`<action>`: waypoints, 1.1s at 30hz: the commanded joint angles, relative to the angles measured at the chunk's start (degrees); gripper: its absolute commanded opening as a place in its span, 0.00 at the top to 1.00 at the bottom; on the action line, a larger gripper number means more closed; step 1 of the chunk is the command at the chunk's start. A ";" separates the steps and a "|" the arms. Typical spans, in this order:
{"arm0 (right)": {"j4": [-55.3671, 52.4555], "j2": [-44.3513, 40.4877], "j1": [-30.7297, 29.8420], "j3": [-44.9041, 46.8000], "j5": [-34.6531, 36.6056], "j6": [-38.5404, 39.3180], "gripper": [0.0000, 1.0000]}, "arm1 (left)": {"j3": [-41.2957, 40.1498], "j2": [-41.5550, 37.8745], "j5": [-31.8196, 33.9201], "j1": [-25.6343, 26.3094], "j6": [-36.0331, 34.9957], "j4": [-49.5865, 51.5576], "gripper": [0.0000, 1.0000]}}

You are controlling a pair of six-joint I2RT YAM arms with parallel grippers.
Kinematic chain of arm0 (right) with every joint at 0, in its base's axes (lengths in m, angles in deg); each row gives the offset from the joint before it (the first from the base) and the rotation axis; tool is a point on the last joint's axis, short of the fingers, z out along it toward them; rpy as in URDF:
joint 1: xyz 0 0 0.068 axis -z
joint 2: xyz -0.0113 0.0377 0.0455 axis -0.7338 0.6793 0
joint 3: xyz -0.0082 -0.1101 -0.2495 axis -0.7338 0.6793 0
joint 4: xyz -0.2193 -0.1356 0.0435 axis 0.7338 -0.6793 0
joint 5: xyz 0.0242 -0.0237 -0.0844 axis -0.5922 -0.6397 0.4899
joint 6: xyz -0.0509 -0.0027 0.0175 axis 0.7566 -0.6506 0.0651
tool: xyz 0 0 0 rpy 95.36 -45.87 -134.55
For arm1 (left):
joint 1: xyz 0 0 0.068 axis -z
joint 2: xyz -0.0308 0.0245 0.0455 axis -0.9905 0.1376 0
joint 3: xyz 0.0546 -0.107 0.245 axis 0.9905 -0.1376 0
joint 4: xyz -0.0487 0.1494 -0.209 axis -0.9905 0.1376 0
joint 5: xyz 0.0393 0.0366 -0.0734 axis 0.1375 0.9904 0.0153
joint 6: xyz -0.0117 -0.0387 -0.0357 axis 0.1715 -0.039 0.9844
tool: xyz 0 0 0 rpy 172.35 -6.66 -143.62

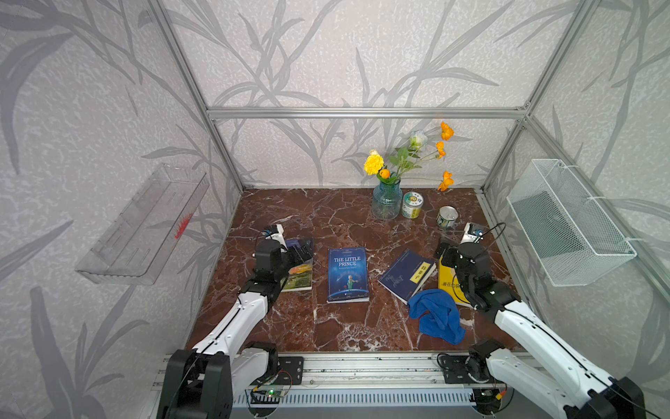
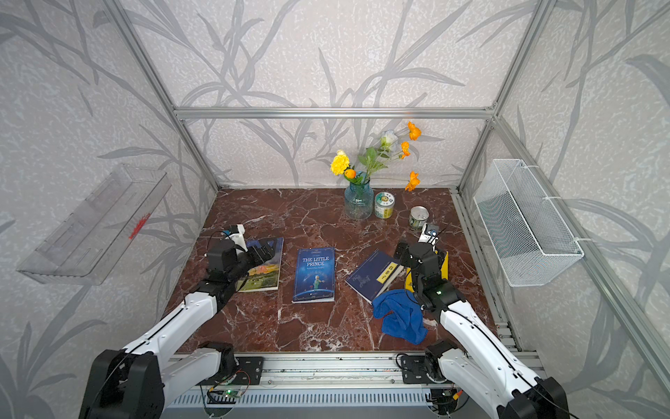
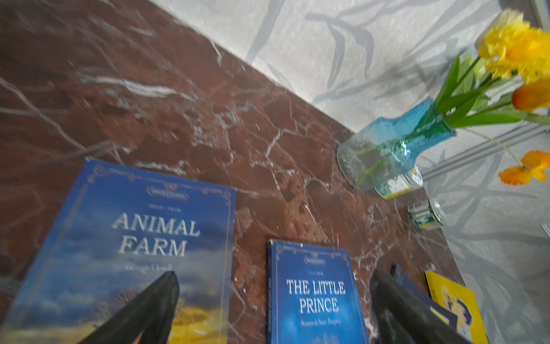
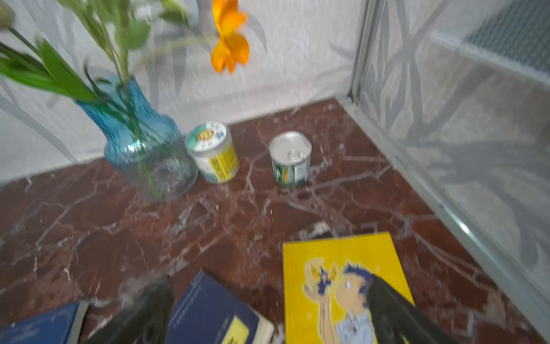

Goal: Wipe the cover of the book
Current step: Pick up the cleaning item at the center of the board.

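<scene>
Little Prince book (image 1: 347, 274) lies flat mid-table (image 1: 308, 210), with the Animal Farm book (image 1: 301, 277) to its left and the navy book (image 1: 400, 277) and yellow book (image 1: 446, 282) to its right. A crumpled blue cloth (image 1: 437, 315) covers the navy book's near corner. The left claw (image 1: 301, 251) hangs spread wide and empty over the Animal Farm book. The right claw (image 4: 270, 281) hangs equally wide and empty over the yellow book.

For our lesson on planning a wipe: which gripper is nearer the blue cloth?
Right. The right gripper hovers over the yellow book, just behind the cloth; the left gripper is across the table, over the leftmost book.
</scene>
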 commanded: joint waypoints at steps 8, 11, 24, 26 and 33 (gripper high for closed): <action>-35.80 10.63 -4.11 -4.60 -21.66 -12.19 0.26 | -1.53 -7.12 8.85 1.42 6.12 9.54 0.01; -37.90 10.20 -6.69 -4.42 -21.84 -13.93 0.27 | -5.93 -10.92 16.17 1.32 11.98 8.78 0.01; -33.40 21.42 -10.83 -3.26 -23.01 -15.17 0.41 | -7.56 -12.25 14.90 1.32 12.94 7.06 0.01; -32.90 22.56 -10.83 -3.49 -22.41 -15.16 0.48 | -7.32 -11.34 14.36 1.33 12.51 6.60 0.02; -35.75 20.20 -10.87 -5.46 -20.00 -14.01 0.95 | -3.84 -5.20 9.83 2.53 9.38 6.93 0.18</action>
